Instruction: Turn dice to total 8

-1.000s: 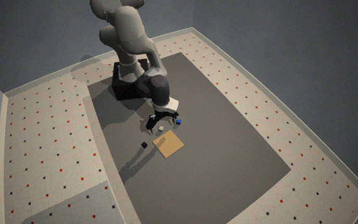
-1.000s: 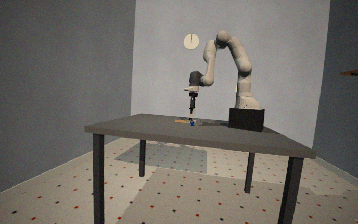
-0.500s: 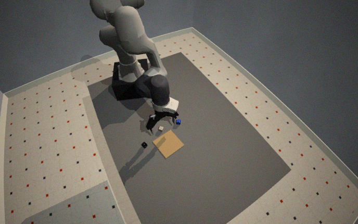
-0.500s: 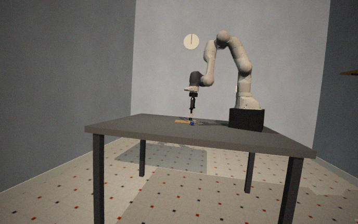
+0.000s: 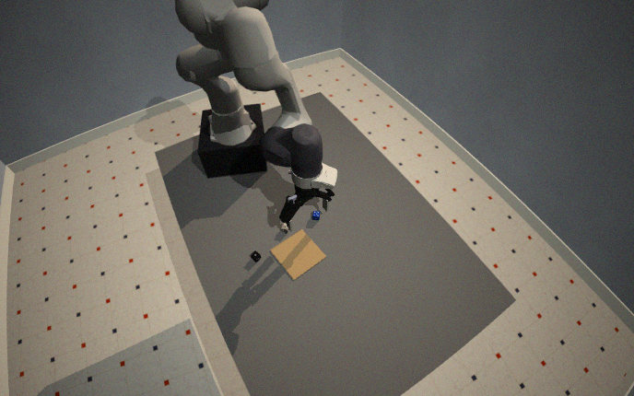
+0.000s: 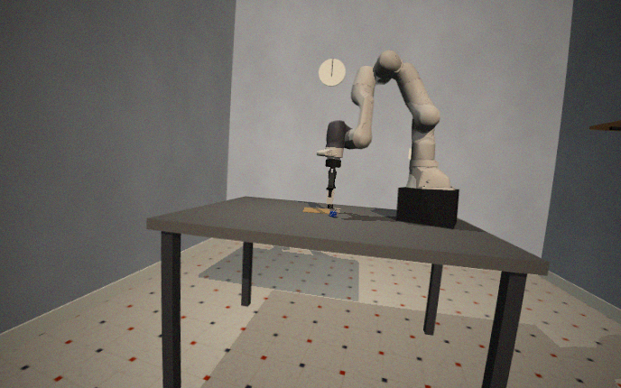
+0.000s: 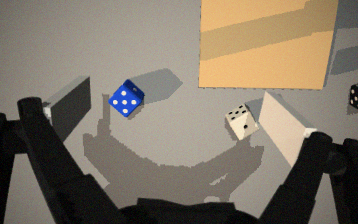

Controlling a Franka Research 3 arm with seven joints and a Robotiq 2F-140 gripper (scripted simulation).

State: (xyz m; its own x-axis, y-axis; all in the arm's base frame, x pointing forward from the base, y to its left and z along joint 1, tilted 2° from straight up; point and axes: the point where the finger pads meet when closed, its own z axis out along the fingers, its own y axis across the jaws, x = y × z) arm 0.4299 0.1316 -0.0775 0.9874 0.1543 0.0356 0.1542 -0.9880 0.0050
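Gripper (image 5: 308, 211) (image 6: 329, 207) (image 7: 177, 99) hung near the mat (image 5: 298, 254) (image 6: 316, 210) (image 7: 267, 45), fingers wide, nothing held. Blue die (image 5: 315, 215) (image 6: 333, 213) (image 7: 126, 99), five up, white die (image 5: 284, 226) (image 6: 338, 210) (image 7: 242, 122) and black die (image 5: 255, 256) (image 7: 354, 96) all lay off the mat; white one just beside its edge, black one near its corner.

Your pale off-white arm (image 5: 252, 44) (image 6: 365, 103) with smooth rounded joints, a dark charcoal wrist section (image 5: 306, 149) (image 6: 336, 133) above your pincer, a whitish flange (image 5: 322, 178) (image 6: 330, 152) just above it, your black pincer (image 5: 306, 209) (image 6: 329, 207) (image 7: 177, 104) with flat pads (image 7: 282, 125).
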